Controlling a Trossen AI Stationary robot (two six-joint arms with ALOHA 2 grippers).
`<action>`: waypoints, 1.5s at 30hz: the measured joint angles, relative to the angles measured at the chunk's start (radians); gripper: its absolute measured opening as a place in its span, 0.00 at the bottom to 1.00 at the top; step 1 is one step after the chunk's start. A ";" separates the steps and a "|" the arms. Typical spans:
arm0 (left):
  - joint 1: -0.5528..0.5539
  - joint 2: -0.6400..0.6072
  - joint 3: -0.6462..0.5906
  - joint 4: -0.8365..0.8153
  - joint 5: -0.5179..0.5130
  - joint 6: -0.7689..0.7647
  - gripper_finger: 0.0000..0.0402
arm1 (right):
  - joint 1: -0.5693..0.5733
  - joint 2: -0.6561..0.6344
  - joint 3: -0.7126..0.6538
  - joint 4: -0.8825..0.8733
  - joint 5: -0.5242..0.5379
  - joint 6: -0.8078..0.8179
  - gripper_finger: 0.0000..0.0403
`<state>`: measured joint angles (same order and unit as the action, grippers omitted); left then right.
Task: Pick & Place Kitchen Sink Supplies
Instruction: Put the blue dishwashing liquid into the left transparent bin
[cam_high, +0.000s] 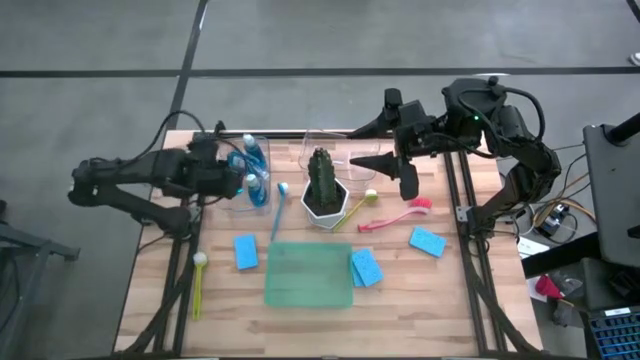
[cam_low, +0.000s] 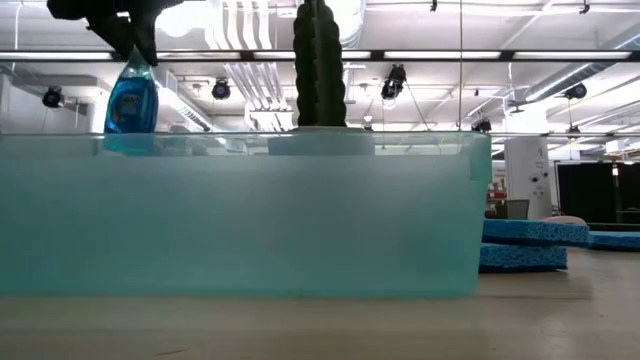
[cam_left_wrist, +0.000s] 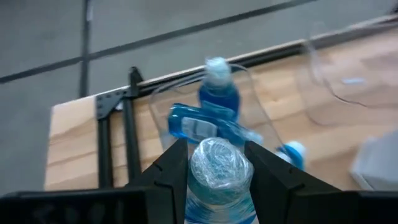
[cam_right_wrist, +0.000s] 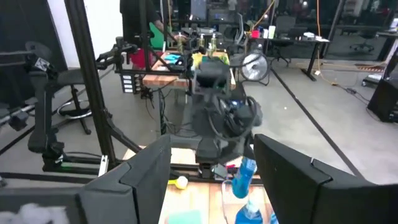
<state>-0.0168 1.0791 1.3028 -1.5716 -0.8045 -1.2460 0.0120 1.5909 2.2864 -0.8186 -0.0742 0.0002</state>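
High view, wooden table (cam_high: 300, 320), grey floor, left hand (cam_high: 243, 181) clamping soap bottle (cam_high: 254, 188), right hand (cam_high: 392, 172) apart.

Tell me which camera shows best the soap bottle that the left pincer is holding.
The left wrist view: the soap bottle is at the bottom of the frame, its white cap clamped between the left pincer fingers. The high view shows it small, largely under the arm, over the clear container. The low view shows its blue body hanging behind the green box. The right wrist view shows bottles far off.

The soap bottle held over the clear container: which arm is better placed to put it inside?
The left. The left gripper is already shut on the soap bottle, above the clear container with two other bottles. The right gripper hangs open beyond the cactus.
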 joint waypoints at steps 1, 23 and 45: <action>0.016 0.008 -0.006 0.000 -0.005 -0.011 0.31 | 0.000 0.000 0.000 0.002 0.004 0.000 0.56; 0.175 0.037 -0.356 0.354 -0.117 -0.078 0.31 | 0.000 0.000 0.000 0.009 0.024 -0.006 0.56; 0.186 0.033 -0.526 0.562 -0.110 -0.123 0.36 | 0.000 0.000 0.000 0.009 0.024 -0.053 0.56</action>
<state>0.1688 1.1118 0.7773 -1.0096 -0.9141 -1.3689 0.0124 1.5913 2.2864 -0.8101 -0.0502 -0.0525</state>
